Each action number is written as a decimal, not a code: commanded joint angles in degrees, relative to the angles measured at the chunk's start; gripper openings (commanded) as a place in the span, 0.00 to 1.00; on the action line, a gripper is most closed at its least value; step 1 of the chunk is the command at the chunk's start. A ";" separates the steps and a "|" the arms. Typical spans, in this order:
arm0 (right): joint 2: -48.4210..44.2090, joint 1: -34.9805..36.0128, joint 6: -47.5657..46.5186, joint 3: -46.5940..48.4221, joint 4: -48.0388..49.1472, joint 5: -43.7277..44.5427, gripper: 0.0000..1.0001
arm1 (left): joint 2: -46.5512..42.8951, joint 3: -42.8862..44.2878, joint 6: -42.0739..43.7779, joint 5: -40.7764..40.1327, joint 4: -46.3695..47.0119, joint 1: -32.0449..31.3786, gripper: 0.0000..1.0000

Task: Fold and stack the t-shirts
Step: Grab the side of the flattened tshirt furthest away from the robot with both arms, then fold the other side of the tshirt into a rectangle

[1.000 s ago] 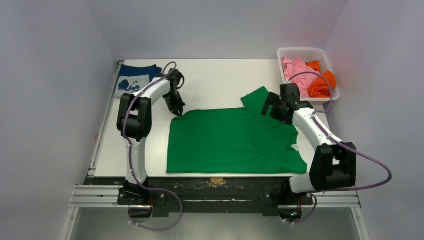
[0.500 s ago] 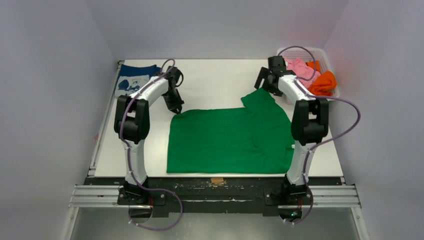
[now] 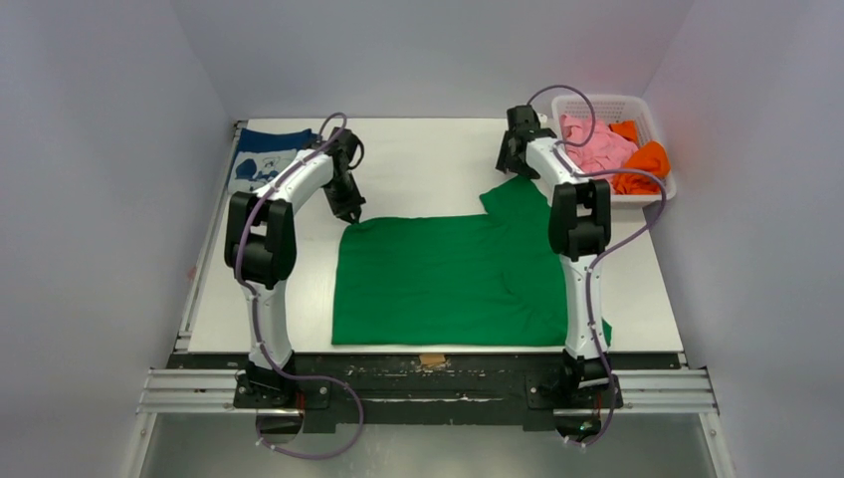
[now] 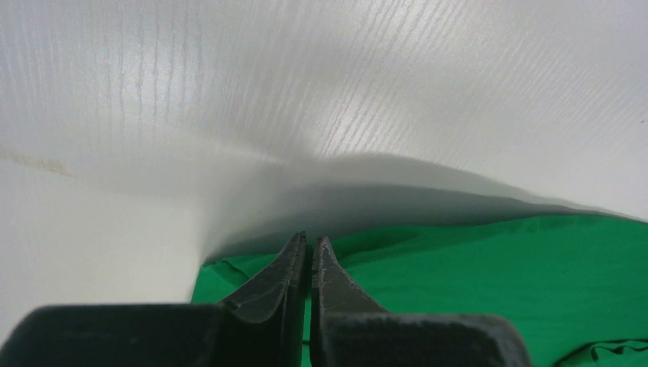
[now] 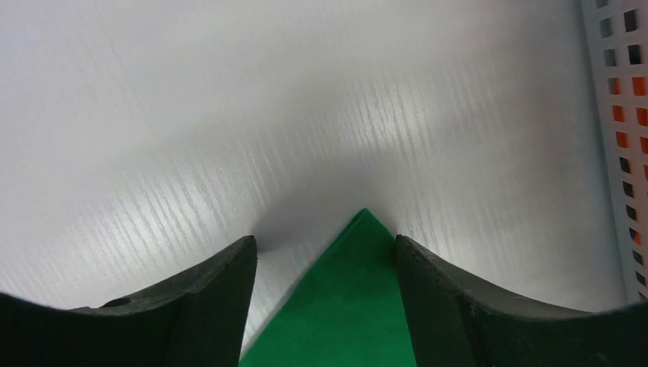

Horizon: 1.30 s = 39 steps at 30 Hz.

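Unfolded on tabletop (image 3: 428,159), left of white mesh basket (image 3: 597,102): bright green cloth t-shirt (image 3: 448,279). Corner pinched by left tool (image 4: 308,243); right tool (image 5: 325,243) open astride sleeve tip. Folded: navy printed t-shirt (image 3: 261,159) (pink t-shirt (image 3: 592,139), orange t-shirt (image 3: 642,164) wait in basket).

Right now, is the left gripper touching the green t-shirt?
Touching. In the left wrist view the left gripper is shut on the edge of the green t-shirt, which rises off the table to its tips.
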 commanded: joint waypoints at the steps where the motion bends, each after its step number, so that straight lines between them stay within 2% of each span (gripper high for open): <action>1: -1.63 0.33 -1.30 -2.26 -2.22 3.95 0.60 | -2.29 1.80 1.22 -0.60 -1.25 0.14 0.00; 4: -4.11 0.34 -0.32 -6.73 -0.58 4.37 0.40 | -2.42 1.53 1.16 -0.56 -1.39 0.13 0.00; 11: -9.18 0.34 0.92 -12.71 3.42 4.39 0.06 | -3.54 0.73 1.48 -0.52 -1.13 0.13 0.00; 13: -11.29 0.50 0.54 -13.01 4.00 4.10 0.00 | -4.25 0.47 1.60 -0.50 -1.17 0.13 0.00; 16: -17.30 0.98 -1.21 -17.74 7.21 3.92 0.00 | -6.30 -1.60 1.60 -0.18 -0.20 0.09 0.00; 23: -35.40 1.69 -3.04 -36.25 10.65 0.21 0.00 | -12.37 -8.56 2.06 0.47 3.24 -0.42 0.00; 28: -48.06 1.84 -1.16 -45.50 5.85 2.04 0.00 | -16.38 -14.27 2.65 2.12 5.64 -1.50 0.00; 32: -57.38 2.28 -0.11 -52.20 3.89 -2.04 0.00 | -19.75 -18.83 2.68 2.24 6.90 -2.57 0.00; 39: -69.37 2.80 0.68 -61.80 -3.61 -1.88 0.00 | -27.15 -28.78 1.35 0.92 9.07 -3.38 0.00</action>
